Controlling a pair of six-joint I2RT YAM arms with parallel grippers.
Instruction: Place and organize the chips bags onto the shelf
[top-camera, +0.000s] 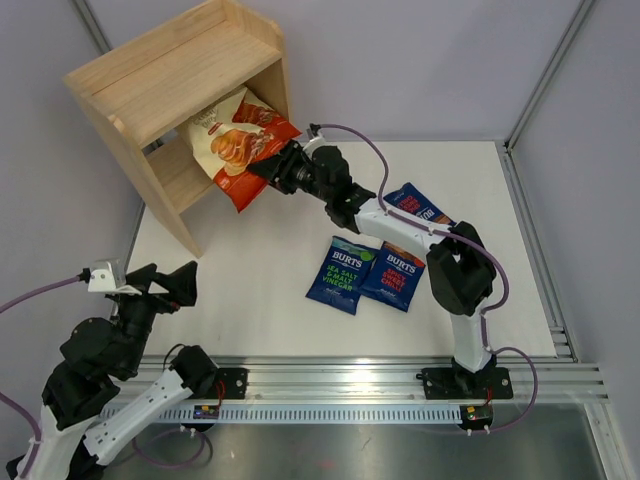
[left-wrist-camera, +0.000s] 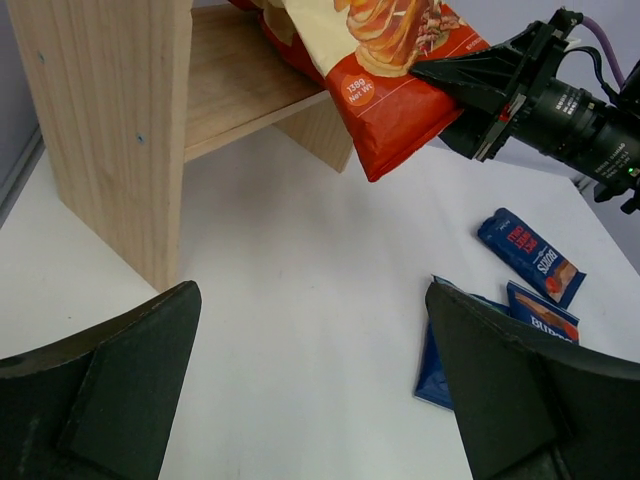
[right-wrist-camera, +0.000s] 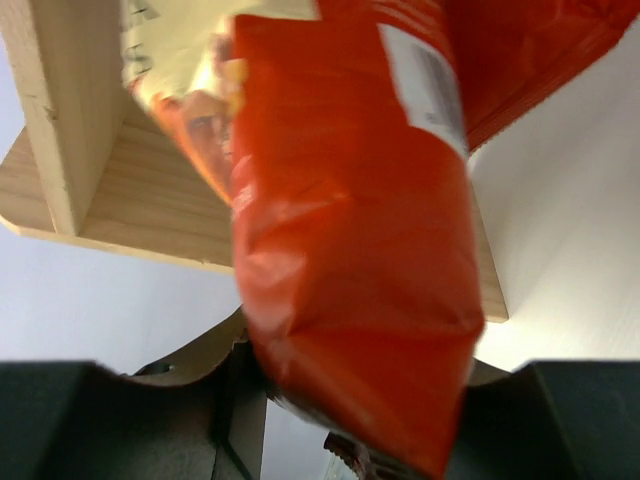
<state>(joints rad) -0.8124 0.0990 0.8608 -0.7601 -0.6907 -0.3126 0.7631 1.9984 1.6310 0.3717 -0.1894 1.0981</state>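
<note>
Nearest my right wrist's lens was the red bottom end of the Cassava Chips bag (right-wrist-camera: 350, 260), and my right jaws were clenched on it, one on each face of the foil. I held it by that end, I judge, so the cream top could go in first and none of me need enter the shelf (top-camera: 150, 85). From the jaws the bag ran out tilted, its far end raised and already over the lower board (right-wrist-camera: 150, 210), under the top tier. The pinched end hung past the board's front edge, above the tabletop (top-camera: 260, 300). So it was part in, not yet laid down. Beside it more cream and red foil showed; whether that was a second bag I could not tell.

Further out, three Burts bags lay flat on the tabletop. The Sea Salt & Malt Vinegar bag (top-camera: 343, 277) and a red-accented bag (top-camera: 394, 276) touched side by side, and a third bag (top-camera: 418, 205) lay near them, partly under my right arm. All were well apart from the shelf.

My left jaws were released, spread wide and empty, high over the near left of the tabletop, out of the way of the shelf's open front.
</note>
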